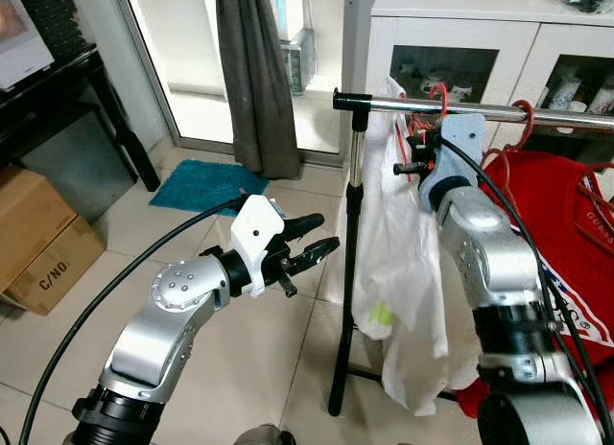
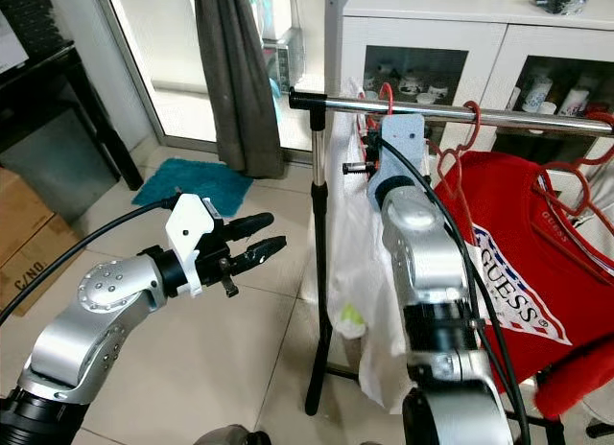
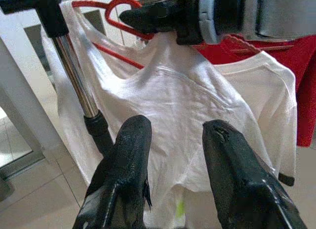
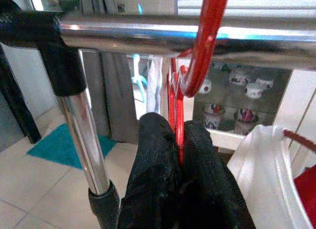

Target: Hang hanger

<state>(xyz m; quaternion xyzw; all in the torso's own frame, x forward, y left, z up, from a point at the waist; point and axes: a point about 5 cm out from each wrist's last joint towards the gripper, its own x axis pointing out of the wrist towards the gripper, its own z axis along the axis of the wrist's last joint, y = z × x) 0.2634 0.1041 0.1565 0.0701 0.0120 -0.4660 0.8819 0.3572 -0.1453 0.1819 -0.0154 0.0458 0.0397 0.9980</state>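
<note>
Left gripper [image 1: 312,240]: nearest the camera, raised low beside the rack's upright pole [image 1: 351,224], fingers spread, nothing between them, pointing toward the white shirt [image 1: 403,272]. Right gripper [image 4: 177,155]: raised just under the chrome rail [image 4: 197,39], fingers pressed together on the neck of the red hanger [image 4: 207,36], whose hook sits over the rail. White shirt hangs from this hanger near the rail's end. Red shirt [image 2: 518,263]: hanging further along the rail.

My right gripper [image 4: 177,155] is raised just under the rail [image 4: 197,37], fingers clamped; my left gripper [image 1: 312,236] hovers open, well left of it.
</note>
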